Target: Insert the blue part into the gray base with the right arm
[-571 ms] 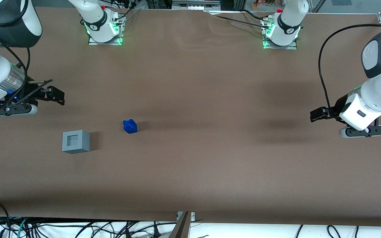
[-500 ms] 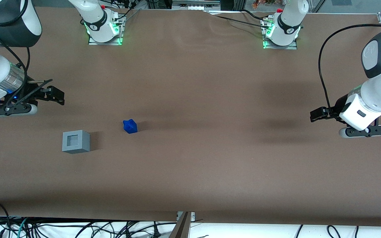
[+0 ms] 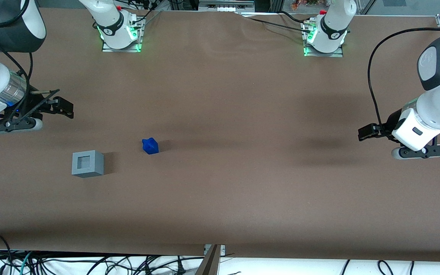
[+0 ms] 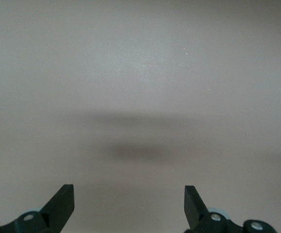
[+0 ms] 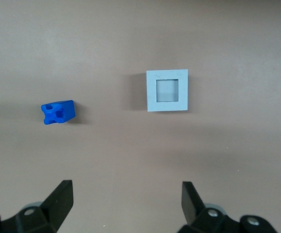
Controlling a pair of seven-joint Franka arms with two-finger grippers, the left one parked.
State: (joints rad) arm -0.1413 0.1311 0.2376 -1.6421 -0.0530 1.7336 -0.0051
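Clearly the approach step: the tool (image 3: 62,108), fingers spread and empty, hovers above the counter (image 3: 243,183), well apart from the blue part (image 3: 150,146) lying near the gray base (image 3: 87,163); next it must descend over the part.

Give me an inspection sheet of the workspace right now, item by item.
Surface: brown table, flat.
Blue part: blue part on the table, apart from the base, toward the parked arm's end from it.
Gray base: gray base upright, recess vacant.
Clutter: nothing seen.
Gripper: right gripper above the table, fingers open, holding nothing.
Cables: loose cables below the table edge nearest the front camera.
Surroundings: two arm mounts, green lights.
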